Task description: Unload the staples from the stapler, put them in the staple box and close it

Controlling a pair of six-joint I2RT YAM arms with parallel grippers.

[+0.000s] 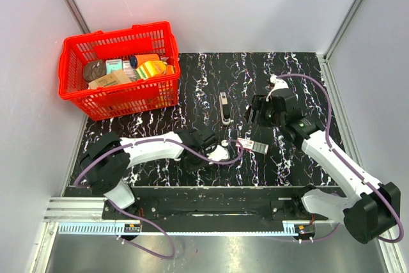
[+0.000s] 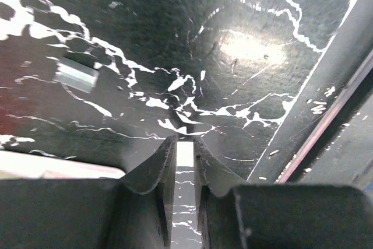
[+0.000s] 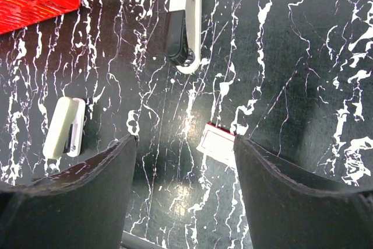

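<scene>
Locating stapler [image 3: 64, 129]: nine o'clock of right tool [image 3: 185, 141]
Axis: one-to-seven
Right tool: wide, empty
Left tool [image 2: 185, 141]: pinched closed

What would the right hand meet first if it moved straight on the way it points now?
The right hand would probably meet the marbled mat first, just beside the small red-and-white box, which it might clip. Depth is unclear.

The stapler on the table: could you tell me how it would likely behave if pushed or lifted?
The stapler looks hard-shelled, so probably stiff. Bar-shaped and lying flat, it should slide rather than roll. Its smooth plastic may slip when gripped.
</scene>
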